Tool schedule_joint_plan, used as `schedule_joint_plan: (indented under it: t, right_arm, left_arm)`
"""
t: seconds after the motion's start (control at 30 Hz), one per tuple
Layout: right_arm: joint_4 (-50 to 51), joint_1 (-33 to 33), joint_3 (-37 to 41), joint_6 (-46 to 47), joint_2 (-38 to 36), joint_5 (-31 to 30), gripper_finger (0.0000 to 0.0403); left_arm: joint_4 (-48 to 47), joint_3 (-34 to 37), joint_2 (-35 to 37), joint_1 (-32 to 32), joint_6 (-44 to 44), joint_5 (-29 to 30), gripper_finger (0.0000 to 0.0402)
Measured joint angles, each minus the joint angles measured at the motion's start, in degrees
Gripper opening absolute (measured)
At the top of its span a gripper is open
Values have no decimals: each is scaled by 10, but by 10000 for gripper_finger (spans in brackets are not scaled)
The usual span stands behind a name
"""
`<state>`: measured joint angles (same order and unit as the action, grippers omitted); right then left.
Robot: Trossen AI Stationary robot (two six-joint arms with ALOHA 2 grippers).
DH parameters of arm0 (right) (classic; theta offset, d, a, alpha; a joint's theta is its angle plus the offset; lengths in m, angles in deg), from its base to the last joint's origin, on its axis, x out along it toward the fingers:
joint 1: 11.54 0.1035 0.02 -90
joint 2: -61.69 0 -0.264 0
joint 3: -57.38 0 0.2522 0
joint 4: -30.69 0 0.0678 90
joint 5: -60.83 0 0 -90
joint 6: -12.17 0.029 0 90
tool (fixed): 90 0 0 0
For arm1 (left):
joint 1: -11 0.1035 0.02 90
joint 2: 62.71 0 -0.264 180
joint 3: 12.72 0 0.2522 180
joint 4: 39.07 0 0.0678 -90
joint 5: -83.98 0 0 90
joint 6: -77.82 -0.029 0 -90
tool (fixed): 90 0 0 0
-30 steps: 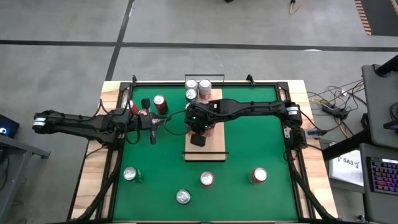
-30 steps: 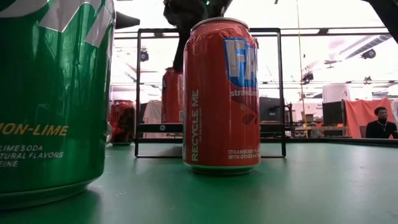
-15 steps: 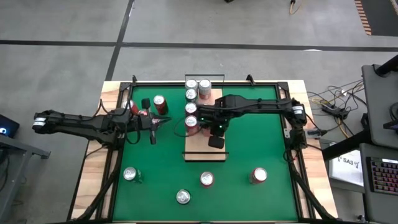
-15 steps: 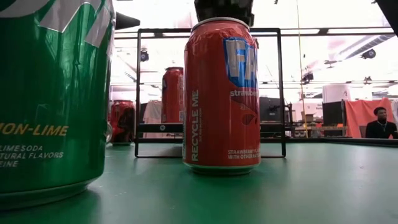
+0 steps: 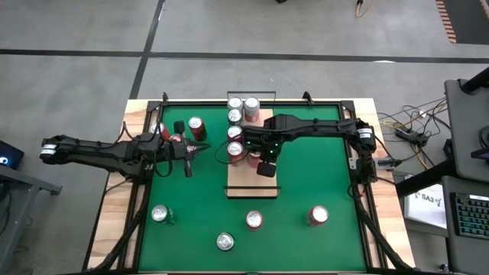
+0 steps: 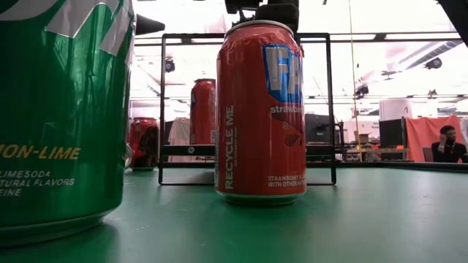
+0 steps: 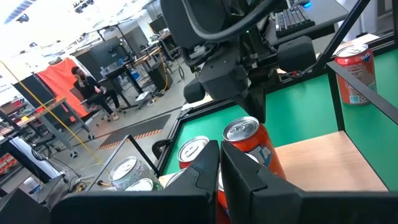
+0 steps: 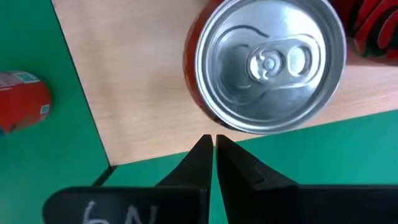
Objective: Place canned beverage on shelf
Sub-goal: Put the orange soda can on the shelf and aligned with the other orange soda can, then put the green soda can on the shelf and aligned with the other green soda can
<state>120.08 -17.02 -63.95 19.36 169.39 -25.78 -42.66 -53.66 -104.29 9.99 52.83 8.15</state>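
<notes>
The shelf [image 5: 252, 183], a pale wood board with black end rails, lies mid-table on the green mat. Several cans stand on its far half. The nearest of them is a red can [image 8: 267, 62], upright on its base; it also shows in the left wrist view [image 7: 249, 143]. My right gripper [image 5: 264, 168] hangs shut above the board beside that can, pointing steeply down, clear of the can [image 8: 211, 144]. My left gripper [image 5: 200, 150] is shut and level over the mat left of the shelf, its fingers [image 7: 219, 165] aimed at the cans.
Loose cans stand on the mat: two red ones [image 5: 196, 126] by the left arm, a green one [image 5: 159, 214] at the near left, and others [image 5: 254, 220] [image 5: 317, 216] along the near edge. The shelf's near half [image 5: 252, 187] is bare wood.
My right gripper, shut throughout, has moved off the spot above the red can toward the table's right edge and tipped to point more steeply down. The red can stands on the shelf where it was.
</notes>
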Motion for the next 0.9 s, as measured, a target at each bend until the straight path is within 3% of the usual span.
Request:
schedule_joint_plan:
  t: [0.47,0.9]
  right_arm:
    - [-28,-2,0,13,0,-29,12]
    - [-17,2,0,35,-7,42,12]
  left_arm:
    - [1,0,0,0,0,0,0]
    - [1,0,0,0,0,0,0]
